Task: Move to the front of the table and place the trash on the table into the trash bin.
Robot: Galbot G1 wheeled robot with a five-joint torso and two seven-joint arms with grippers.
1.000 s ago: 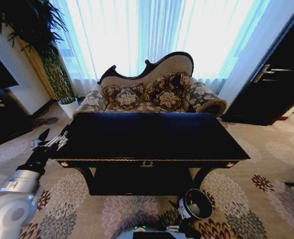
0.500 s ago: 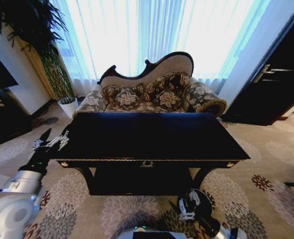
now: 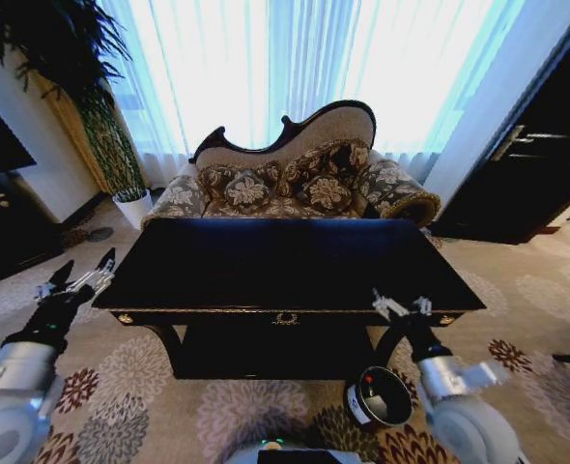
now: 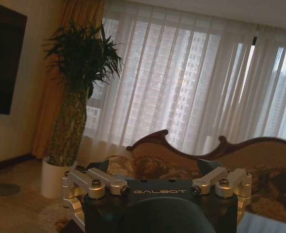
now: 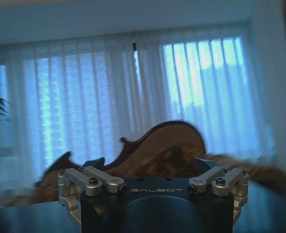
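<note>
Currently no trash is seen on the glossy black table [image 3: 285, 261]; both grippers, left [image 3: 77, 278] beside its corner and right [image 3: 399, 305] at its front edge, are held open and empty. The black round bin [image 3: 380, 396], standing just below the right arm, could be knocked over.

Readable text: the word GALBOT, twice.

We read "GALBOT" in pale capitals on the dark body of the left claw [image 4: 157, 180], just behind and between its two metal finger mounts, in the left wrist view. We read the same word in the same spot on the right claw [image 5: 152, 178] in the right wrist view. Below the right claw in the head view, the trash bin [image 3: 378, 397] carries a white label on its side, but we cannot make out any lettering on it.
</note>
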